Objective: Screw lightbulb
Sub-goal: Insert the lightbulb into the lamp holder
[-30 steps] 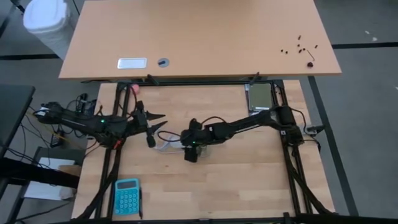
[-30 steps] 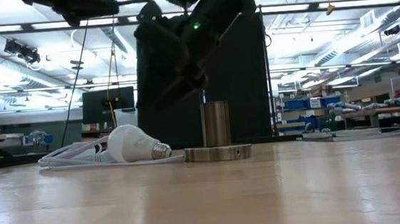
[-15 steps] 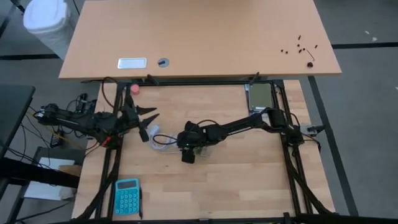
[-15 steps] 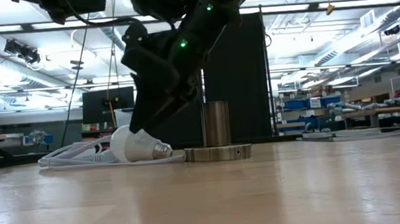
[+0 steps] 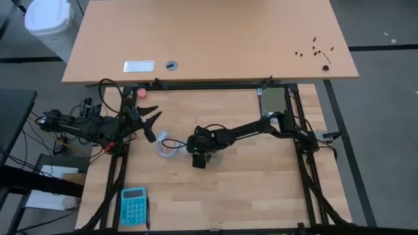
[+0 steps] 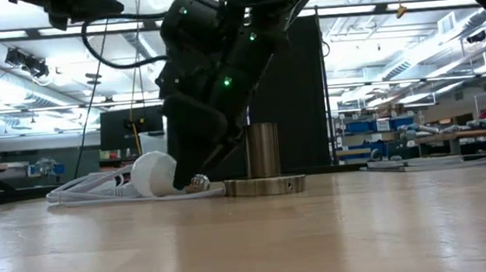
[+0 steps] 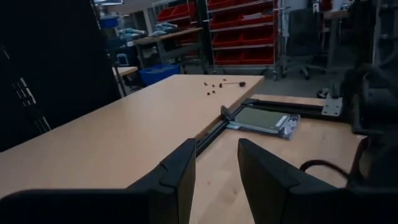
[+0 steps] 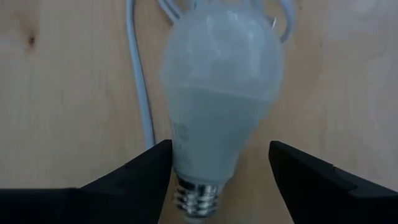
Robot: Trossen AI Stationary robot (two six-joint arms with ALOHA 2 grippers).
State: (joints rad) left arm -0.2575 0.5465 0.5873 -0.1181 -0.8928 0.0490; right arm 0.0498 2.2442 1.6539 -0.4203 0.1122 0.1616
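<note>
The white frosted lightbulb point(image 8: 217, 93) lies on its side on the wooden table, with its silvery screw base point(image 6: 199, 184) pointing toward the socket. My right gripper point(image 8: 221, 177) is open and low over it, one finger on each side of the bulb's neck, close to it. In the high view my right gripper point(image 5: 191, 149) hides the bulb. The metal socket point(image 6: 263, 159) stands upright on its round disc just right of the bulb. My left gripper point(image 5: 152, 122) is open and empty, off to the left.
The socket's white cord point(image 5: 166, 147) lies looped on the table beside and behind the bulb. A teal calculator point(image 5: 133, 205) lies near the front left. A pink ball point(image 5: 141, 93) and a grey plate point(image 5: 273, 101) lie at the far edge.
My right gripper has gone down, from above the bulb to astride it. My left gripper has drawn back toward the table's left and far edges, away from the bulb.
</note>
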